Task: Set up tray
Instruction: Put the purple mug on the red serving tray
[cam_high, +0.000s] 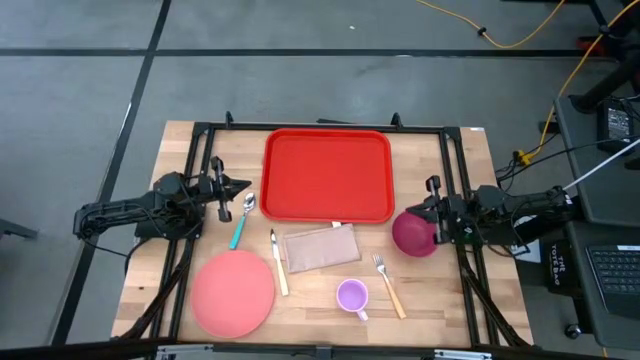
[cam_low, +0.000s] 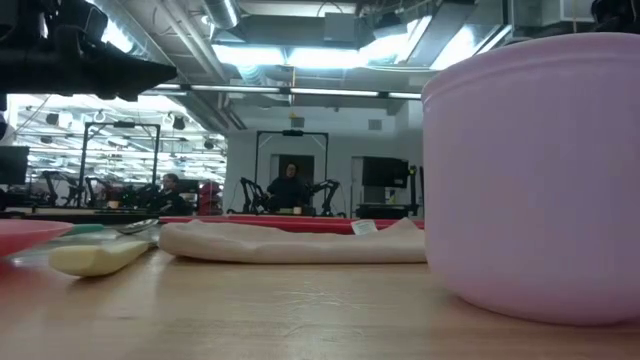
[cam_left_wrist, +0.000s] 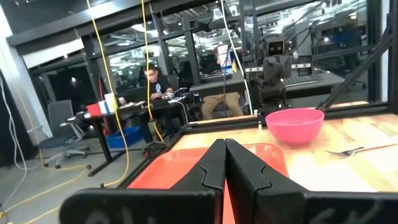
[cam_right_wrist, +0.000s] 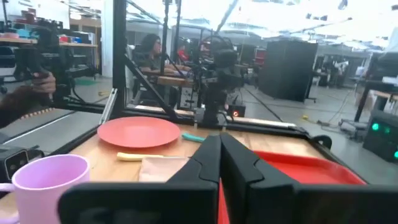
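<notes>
1. At the bench's far edge, centred, the large flat red plastic rectangular tray (cam_high: 328, 175) is placed.
2. The left gripper (cam_high: 243, 185), fully closed and empty, is positioned beside the tray's left edge.
3. The right gripper (cam_high: 421, 211), likewise closed and empty, is positioned at the tray's right near corner.

Item: two matte black six-joint robot arms, left arm (cam_high: 130, 213) and right arm (cam_high: 520, 210), blocky segmented links with black cables trailing along them. Each ends in a pair of dark, tapered, wedge-shaped fingers (cam_left_wrist: 214, 165), smooth-faced, on a broad black crossbar; same fingers (cam_right_wrist: 214, 163) on right.
</notes>
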